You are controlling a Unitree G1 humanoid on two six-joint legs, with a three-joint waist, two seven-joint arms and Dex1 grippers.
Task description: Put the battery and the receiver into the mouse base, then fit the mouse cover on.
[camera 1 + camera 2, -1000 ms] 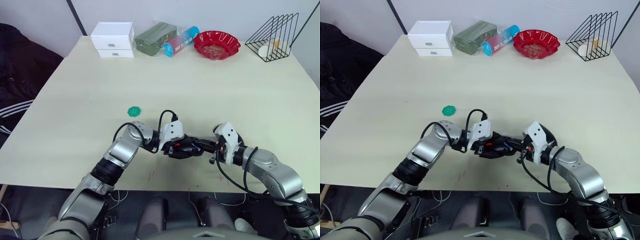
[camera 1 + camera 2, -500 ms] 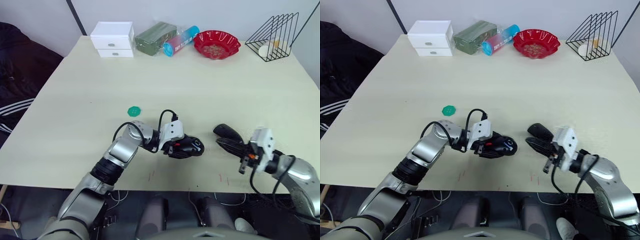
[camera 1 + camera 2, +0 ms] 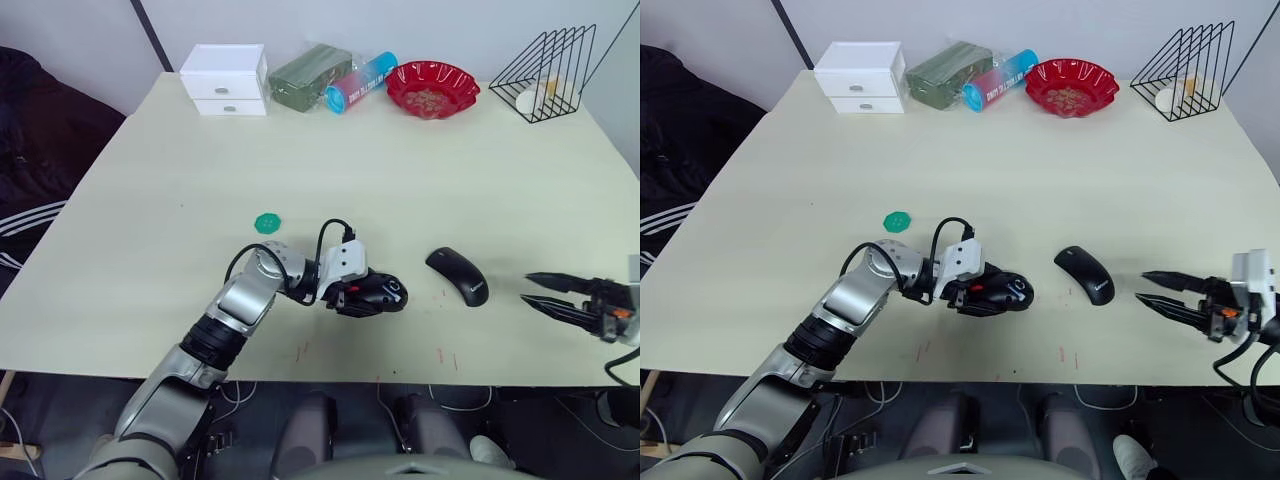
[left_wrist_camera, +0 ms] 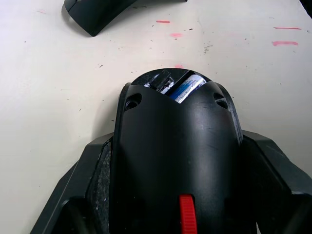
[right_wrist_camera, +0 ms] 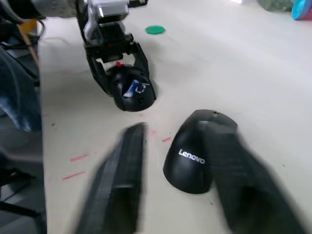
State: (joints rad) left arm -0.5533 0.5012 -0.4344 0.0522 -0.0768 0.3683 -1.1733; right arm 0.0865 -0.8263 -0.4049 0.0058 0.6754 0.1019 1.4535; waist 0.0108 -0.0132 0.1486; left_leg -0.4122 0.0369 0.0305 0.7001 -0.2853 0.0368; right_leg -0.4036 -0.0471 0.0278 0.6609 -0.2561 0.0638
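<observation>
My left gripper [image 3: 372,296] is shut on the mouse base [image 3: 386,292], a black body with a red scroll wheel, held low over the table near the front edge. Its fingers [image 4: 92,175] press both flanks. In the base's open compartment lies a blue-and-white battery [image 4: 187,87], with a small black piece [image 4: 158,82] beside it that may be the receiver. The glossy black mouse cover [image 3: 458,275] lies alone on the table, right of the base. My right gripper [image 3: 535,290] hovers further right, open and holding nothing, its tips pointing at the cover [image 5: 197,151].
A green disc [image 3: 268,222] lies behind the left arm. Along the far edge stand a white drawer box [image 3: 226,78], a green packet [image 3: 310,75], a blue tube [image 3: 360,82], a red bowl [image 3: 433,88] and a black wire rack [image 3: 548,75]. Red marks [image 3: 445,355] dot the front.
My right gripper has drawn away from the base to the right, left the cover on the table and opened. The left gripper and the base have stayed put.
</observation>
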